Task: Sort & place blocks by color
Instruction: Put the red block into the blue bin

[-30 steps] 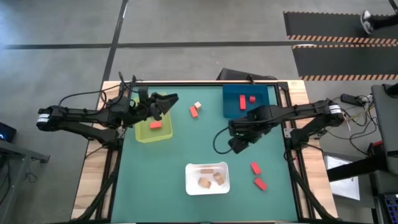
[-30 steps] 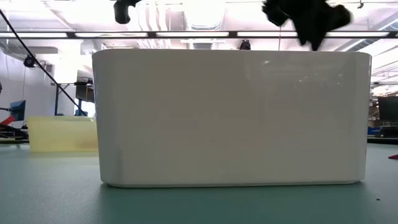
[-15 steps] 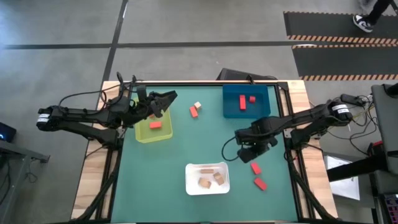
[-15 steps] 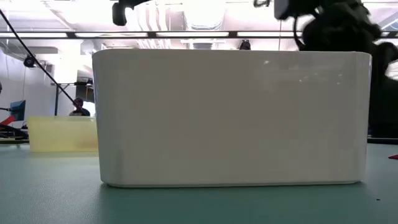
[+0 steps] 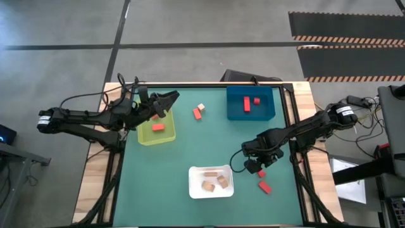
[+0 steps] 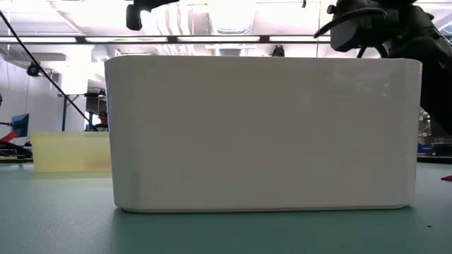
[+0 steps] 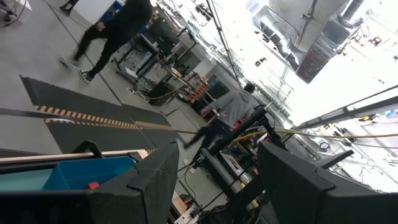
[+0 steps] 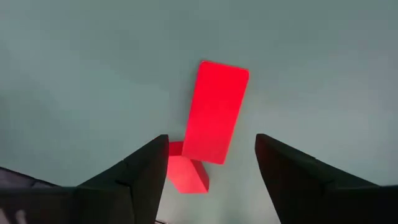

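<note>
The left gripper (image 5: 169, 99) is hanging above the yellow-green tray (image 5: 166, 135), fingers apart and empty, apparently waiting; an orange-red block (image 5: 157, 126) is lying in that tray. A loose red block (image 5: 197, 113) and a small tan block (image 5: 201, 107) are sitting on the green tabletop (image 5: 190, 152) just beyond it. Tan blocks are resting in the white tray (image 5: 192, 182), deeper red ones in the blue tray (image 5: 233, 109). The right gripper (image 5: 255, 166) is hovering low over a red block (image 8: 215, 112), fingers (image 8: 140, 177) spread to either side of it, likely lining up a grasp. Another red block (image 5: 264, 187) is lying close by, possibly crowding the approach.
</note>
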`<control>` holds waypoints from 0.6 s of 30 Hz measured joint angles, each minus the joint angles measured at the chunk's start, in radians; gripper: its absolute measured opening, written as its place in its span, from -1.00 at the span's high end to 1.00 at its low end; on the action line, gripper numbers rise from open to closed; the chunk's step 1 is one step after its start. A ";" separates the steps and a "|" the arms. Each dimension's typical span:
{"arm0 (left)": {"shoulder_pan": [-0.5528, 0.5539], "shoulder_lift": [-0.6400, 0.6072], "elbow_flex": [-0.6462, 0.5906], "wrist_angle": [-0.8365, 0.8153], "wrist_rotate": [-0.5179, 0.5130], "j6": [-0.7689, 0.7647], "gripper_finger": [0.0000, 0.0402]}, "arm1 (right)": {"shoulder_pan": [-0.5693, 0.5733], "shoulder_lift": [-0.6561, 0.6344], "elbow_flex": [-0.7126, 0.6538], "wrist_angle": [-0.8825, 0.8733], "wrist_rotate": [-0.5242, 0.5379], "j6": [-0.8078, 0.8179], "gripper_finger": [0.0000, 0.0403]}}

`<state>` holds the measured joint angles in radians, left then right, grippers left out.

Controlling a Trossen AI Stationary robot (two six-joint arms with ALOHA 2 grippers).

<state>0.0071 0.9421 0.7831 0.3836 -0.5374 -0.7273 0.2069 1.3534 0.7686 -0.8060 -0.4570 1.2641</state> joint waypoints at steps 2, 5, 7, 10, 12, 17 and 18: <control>0.000 0.000 0.000 0.000 0.000 0.000 -0.01 | 0.006 0.011 -0.006 0.019 -0.002 0.005 -0.15; 0.000 0.000 0.000 0.000 -0.002 0.000 -0.01 | 0.019 0.040 -0.010 0.042 -0.004 0.011 -0.16; 0.000 0.000 0.000 0.000 -0.005 0.000 -0.01 | 0.029 0.067 -0.010 0.052 -0.006 0.009 -0.16; 0.000 0.000 0.000 0.000 -0.021 0.000 -0.01 | 0.045 0.115 -0.010 0.064 -0.014 0.007 -0.16; 0.000 0.000 0.000 0.001 -0.021 0.000 -0.01 | 0.053 0.139 -0.010 0.064 -0.015 0.003 -0.14; 0.000 0.000 0.000 0.001 -0.021 -0.001 -0.01 | 0.055 0.141 -0.010 0.069 -0.015 0.005 0.02; 0.000 0.000 0.000 0.001 -0.020 -0.001 -0.01 | 0.055 0.140 -0.010 0.075 -0.015 0.007 0.07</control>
<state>0.0071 0.9424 0.7834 0.3847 -0.5575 -0.7279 0.2619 1.4932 0.7582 -0.7312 -0.4719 1.2714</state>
